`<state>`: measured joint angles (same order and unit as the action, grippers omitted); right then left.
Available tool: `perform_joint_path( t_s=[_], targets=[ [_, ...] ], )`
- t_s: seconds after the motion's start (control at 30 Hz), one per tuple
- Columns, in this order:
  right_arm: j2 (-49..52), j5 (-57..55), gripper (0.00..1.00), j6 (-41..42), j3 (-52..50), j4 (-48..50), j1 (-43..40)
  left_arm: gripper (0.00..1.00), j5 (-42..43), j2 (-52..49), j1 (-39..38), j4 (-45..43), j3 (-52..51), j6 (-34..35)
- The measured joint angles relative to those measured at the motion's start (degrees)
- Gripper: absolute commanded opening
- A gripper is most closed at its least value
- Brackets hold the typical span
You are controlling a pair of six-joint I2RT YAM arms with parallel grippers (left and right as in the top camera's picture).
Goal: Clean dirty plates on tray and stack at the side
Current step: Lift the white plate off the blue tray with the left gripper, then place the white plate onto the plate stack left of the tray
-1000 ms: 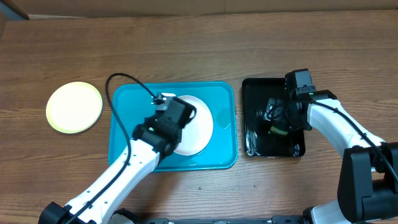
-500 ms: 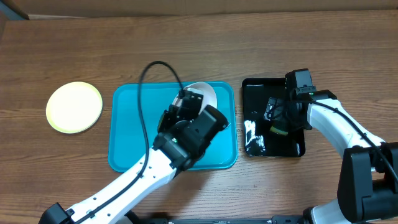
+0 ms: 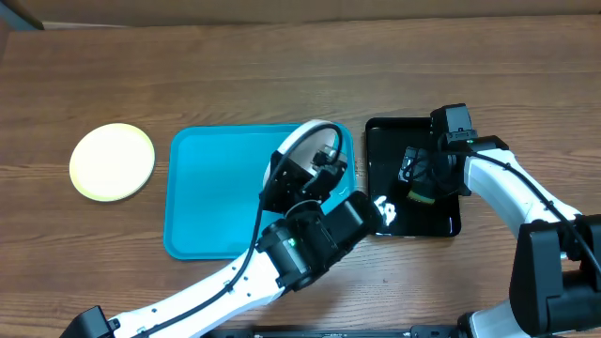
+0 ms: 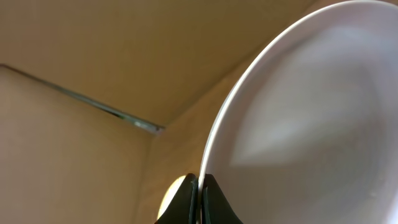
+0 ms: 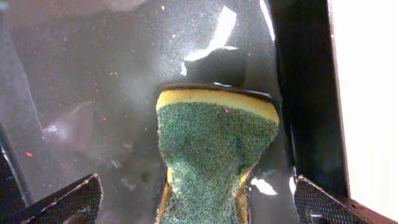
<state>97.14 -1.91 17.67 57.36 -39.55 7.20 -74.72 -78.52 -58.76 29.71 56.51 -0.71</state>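
My left gripper [image 3: 321,161] is shut on the rim of a white plate [image 3: 286,143]. It holds the plate lifted and tipped on edge over the right end of the light-blue tray [image 3: 211,188]. In the left wrist view the jaws [image 4: 200,198] pinch the plate's rim [image 4: 298,124]. The pale yellow-green plate [image 3: 113,161] lies on the table left of the tray. No second white plate shows. My right gripper [image 3: 414,178] is open over a yellow-and-green sponge [image 5: 214,155], which lies between its fingers [image 5: 196,200].
The glossy black tray [image 3: 385,141] stands right of the light-blue tray and holds the sponge [image 3: 420,195]. My left arm [image 3: 282,253] crosses the light-blue tray's front right corner. A cardboard wall runs along the table's back edge.
My left gripper has lifted the white plate off the light-blue tray, tipped it on edge and carried it to the right. The right arm has not moved.
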Motion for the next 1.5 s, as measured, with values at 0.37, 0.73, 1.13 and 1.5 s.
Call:
perform_joint_path(
  t_s=[0.37, 0.73, 1.13, 1.5],
  targets=[
    [0.0, 0.0, 1.0, 0.0, 0.0, 0.0, 0.0, 0.04, -1.1, 0.0, -1.9, -3.2, 0.0, -2.1],
    [0.0, 0.0, 1.0, 0.0, 0.0, 0.0, 0.0, 0.04, 16.3, 0.0, 2.3, -1.4, 0.1, 6.5],
    [0.0, 0.0, 1.0, 0.0, 0.0, 0.1, 0.0, 0.04, 57.5, 0.0, 43.9, 5.0, 0.2, 22.0],
    [0.0, 0.0, 1.0, 0.0, 0.0, 0.1, 0.0, 0.04, 85.3, -0.2, 86.8, 5.5, 0.2, 26.6]
  ],
)
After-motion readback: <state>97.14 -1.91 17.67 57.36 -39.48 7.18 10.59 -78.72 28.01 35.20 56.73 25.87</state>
